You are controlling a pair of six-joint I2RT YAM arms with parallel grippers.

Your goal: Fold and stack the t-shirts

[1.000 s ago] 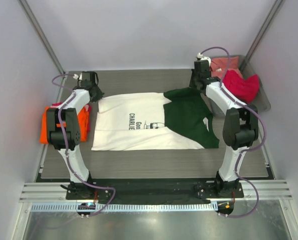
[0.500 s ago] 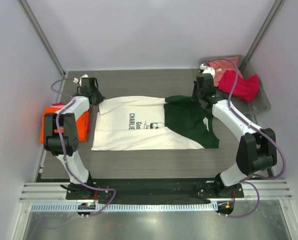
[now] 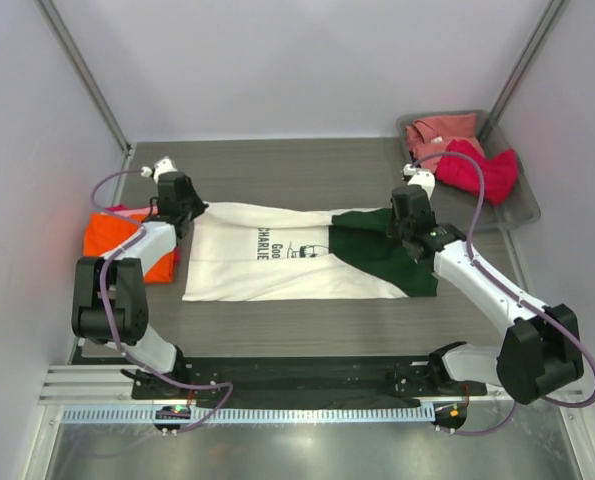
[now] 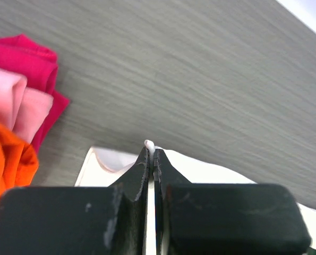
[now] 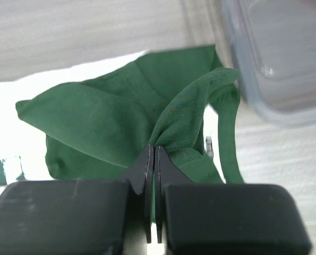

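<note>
The cream t-shirt (image 3: 277, 262) with dark green sleeves (image 3: 382, 255) and a Charlie Brown print lies spread across the middle of the table. My left gripper (image 3: 184, 208) is shut on its cream far-left corner (image 4: 149, 144). My right gripper (image 3: 409, 220) is shut on a bunched green fold (image 5: 192, 119) at the shirt's far right. Both hold the far edge pulled toward the near side. An orange tee (image 3: 127, 240) with pink (image 4: 14, 103) and crimson (image 4: 27, 58) tees lies stacked at the left. A salmon tee (image 3: 439, 132) and a crimson tee (image 3: 477, 168) lie in the bin.
A grey plastic bin (image 3: 522, 205) stands at the far right corner; its rim shows in the right wrist view (image 5: 264, 64). White walls close in the back and both sides. The arm bases sit on a black rail at the near edge.
Both grippers have moved toward the near side with the shirt's far edge, narrowing the spread cloth. The right arm has swung away from the bin, uncovering the salmon and crimson tees.
</note>
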